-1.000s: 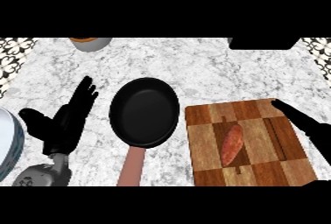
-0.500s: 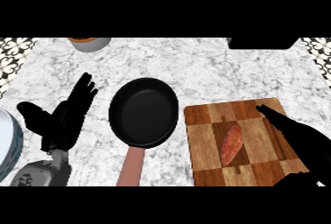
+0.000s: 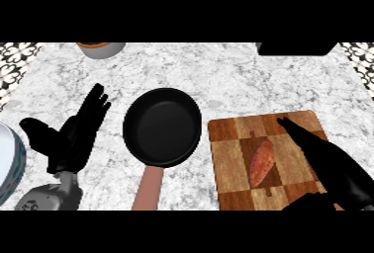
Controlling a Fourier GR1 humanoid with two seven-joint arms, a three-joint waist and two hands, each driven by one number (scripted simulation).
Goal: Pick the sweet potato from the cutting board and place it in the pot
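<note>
Your right hand (image 3: 325, 158) over cutting board (image 3: 230, 173), fingers straight, just right of sweet potato (image 3: 261, 162). Left hand (image 3: 73, 136) spread open beside black pan (image 3: 162, 127).

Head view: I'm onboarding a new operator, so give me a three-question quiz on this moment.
1. True or false: the sweet potato lies in the black pan.
2. Which hand is over the cutting board? A) left hand B) right hand
3. Fill in: the pan's handle points toward the view's ____ edge.

Key: 1 false, it lies on the cutting board; 2 B, while the left hand rests open on the counter; 3 lower.
</note>
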